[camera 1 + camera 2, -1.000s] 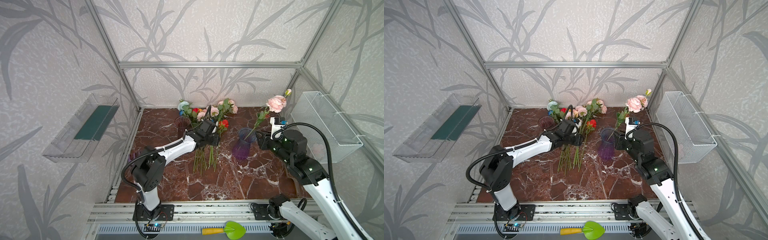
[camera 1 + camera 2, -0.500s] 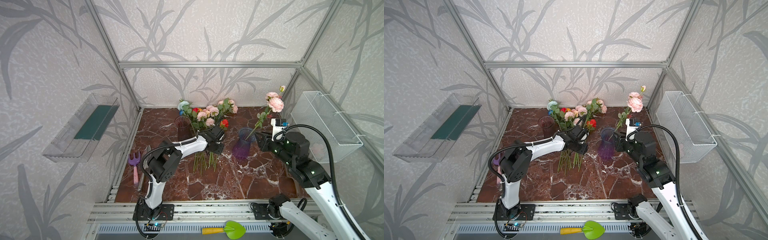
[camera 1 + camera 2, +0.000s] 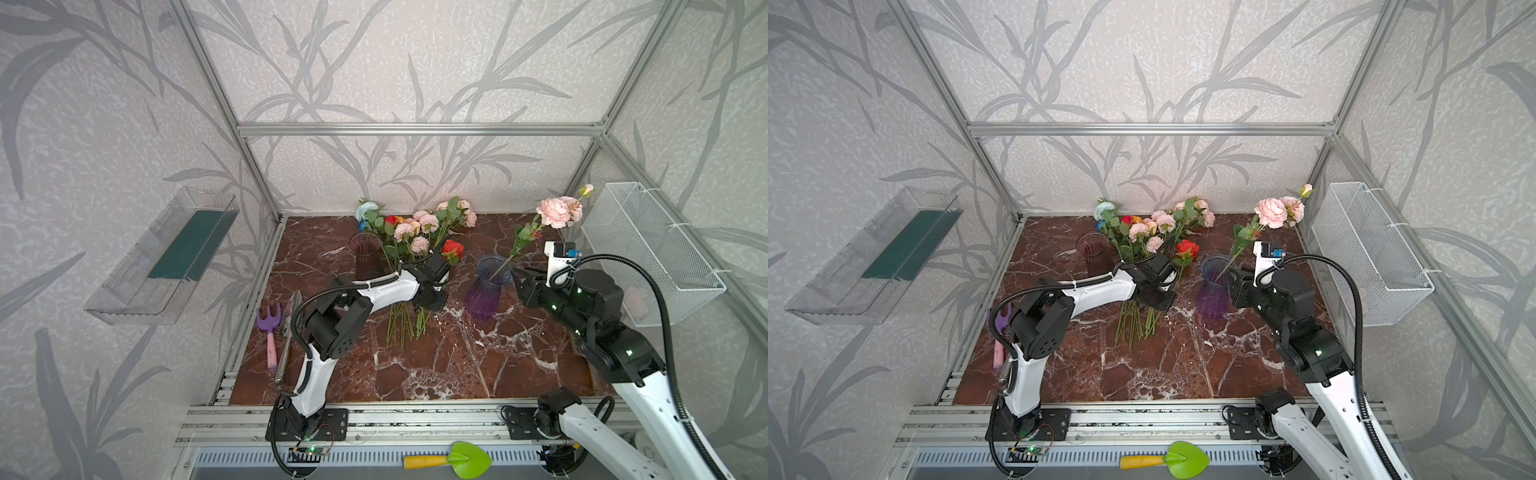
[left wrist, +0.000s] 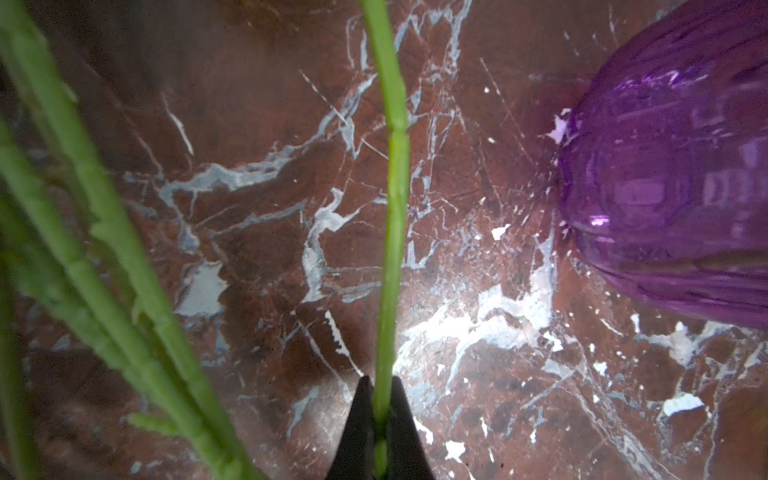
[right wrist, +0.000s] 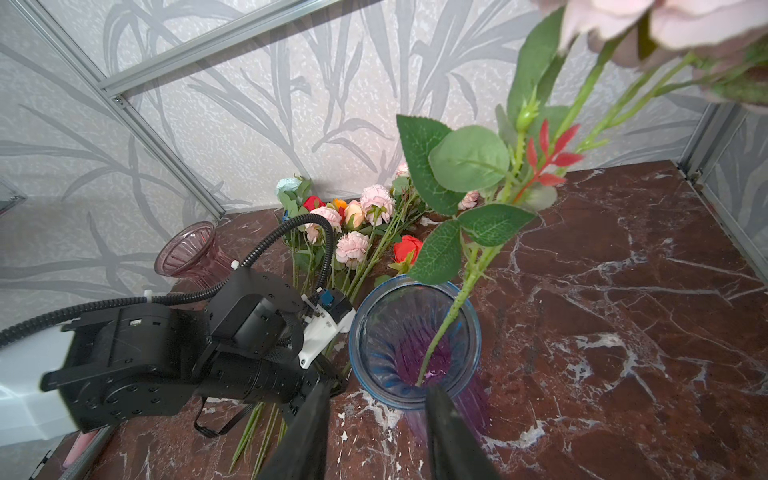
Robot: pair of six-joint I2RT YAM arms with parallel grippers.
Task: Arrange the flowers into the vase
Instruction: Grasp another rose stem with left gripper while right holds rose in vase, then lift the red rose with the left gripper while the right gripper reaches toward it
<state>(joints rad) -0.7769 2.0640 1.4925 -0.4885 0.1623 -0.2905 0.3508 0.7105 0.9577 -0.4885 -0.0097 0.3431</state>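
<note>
**Both top views.** The flowers lie heaped on the marble surface. One pink flower stands leaning in the purple vase. The left hand points down onto the heap's stems, and the right hand sits just beside the vase.

**Left wrist.** The left hand is clamped tight on a single green stem.

**Right wrist.** The right hand has its fingers parted at the vase's rim and grips nothing.
</note>
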